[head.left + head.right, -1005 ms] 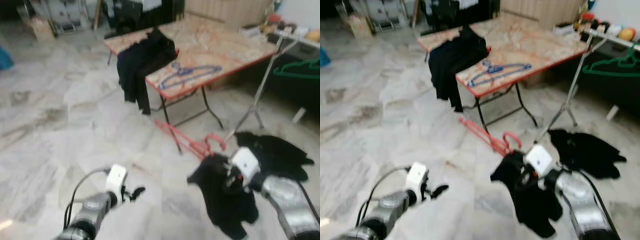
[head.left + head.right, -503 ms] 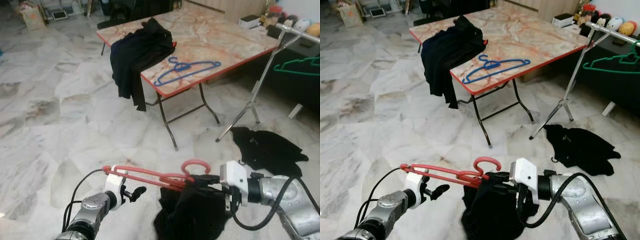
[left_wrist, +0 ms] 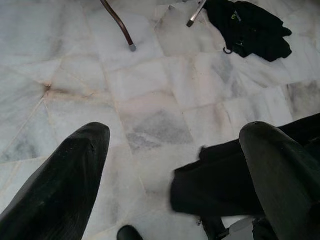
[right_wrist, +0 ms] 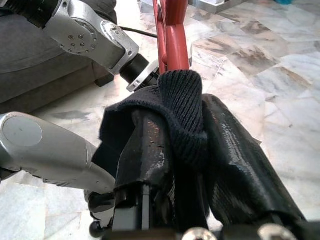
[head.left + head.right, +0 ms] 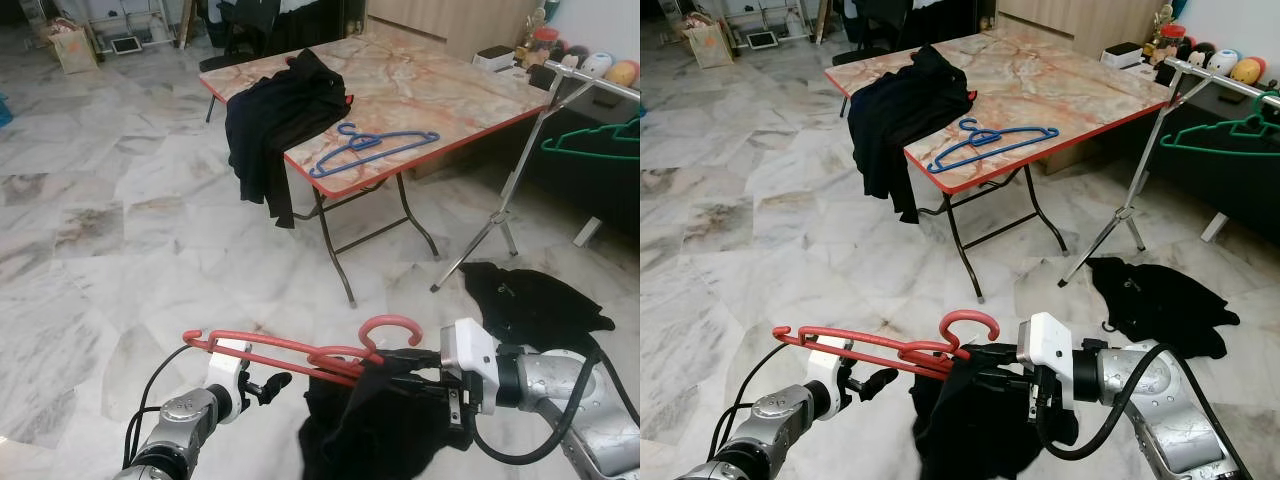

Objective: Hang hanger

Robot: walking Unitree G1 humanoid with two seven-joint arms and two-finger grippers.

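Note:
A red hanger [image 5: 290,348] is held level above the floor, its hook [image 5: 392,327] pointing up. A black knit garment [image 5: 370,430] hangs from it in a bunch. My right gripper [image 5: 395,365] is shut on the hanger's neck and the garment's collar; in the right wrist view the fingers [image 4: 145,150] squeeze the knit collar [image 4: 182,100] around the red bar [image 4: 172,45]. My left gripper [image 5: 272,382] is open just below the hanger's far end, its fingers [image 3: 75,165] wide apart over the floor with nothing between them.
A folding marble-top table [image 5: 430,95] stands ahead with a blue hanger [image 5: 375,150] and a black garment [image 5: 280,115] draped over its edge. At the right is a metal clothes rack [image 5: 520,170] with a green hanger [image 5: 590,140]. Another black garment [image 5: 535,300] lies on the floor by its foot.
My right gripper has raised the red hanger and black garment a little higher and swung them left, over the left gripper. The camera has steadied; the left gripper stays open.

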